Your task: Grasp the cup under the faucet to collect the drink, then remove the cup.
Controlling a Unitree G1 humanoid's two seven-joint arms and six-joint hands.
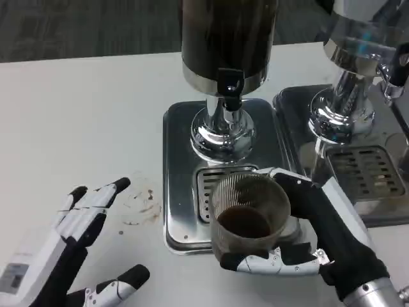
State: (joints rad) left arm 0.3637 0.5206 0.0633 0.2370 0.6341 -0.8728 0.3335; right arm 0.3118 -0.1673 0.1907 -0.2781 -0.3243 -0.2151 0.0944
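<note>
Right hand (319,236) wrapped around the part-filled cup (248,217) in the air over the drip tray's front edge, clear of the faucet (230,86), left hand (80,246) spread idle; next, withdrawing the cup level

My left hand (77,246) has a white back and white fingers with black tips. A small grey sticker sits near its wrist. My right hand (313,236) looks mostly black, with white and silver pieces along its fingers. A shiny silver arm (374,294) starts behind it.
</note>
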